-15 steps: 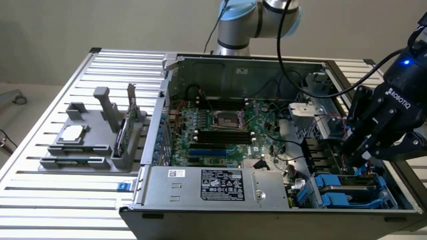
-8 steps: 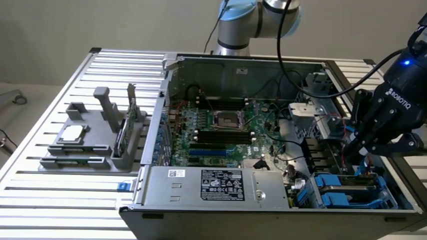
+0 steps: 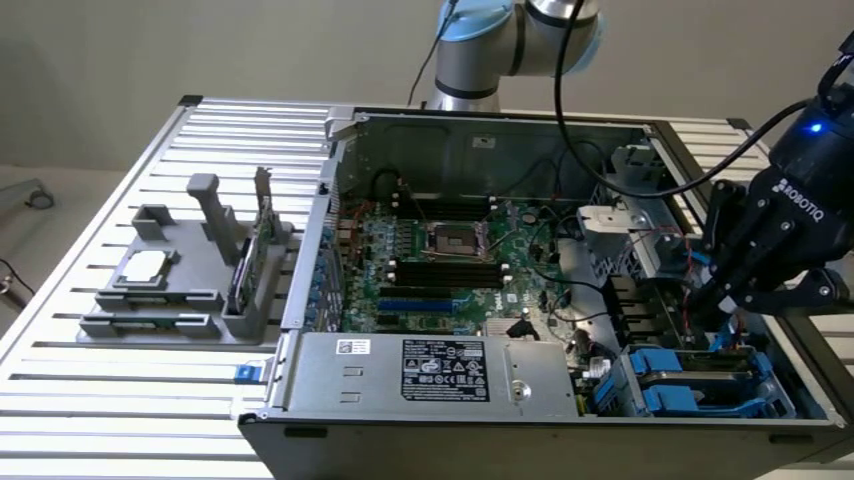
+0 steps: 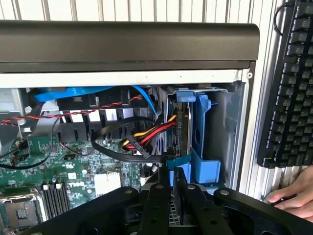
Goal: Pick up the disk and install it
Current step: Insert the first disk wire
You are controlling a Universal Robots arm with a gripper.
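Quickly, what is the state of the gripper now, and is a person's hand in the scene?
Gripper: fingers closed together above the disk in the case bay; a hold cannot be told.
Person's hand: resting beside the keyboard, holding nothing.

The exterior view looks down at a slant from above the front of the slatted desk (image 3: 120, 400), far enough off to take in the whole open computer case (image 3: 534, 300) and the arm's base behind it. The wrist view sits just behind the pincer (image 4: 173, 196), close above the case, facing its blue drive bay (image 4: 200, 142) and the case wall. Both views share the green motherboard (image 3: 441, 260) and the drive bay corner.
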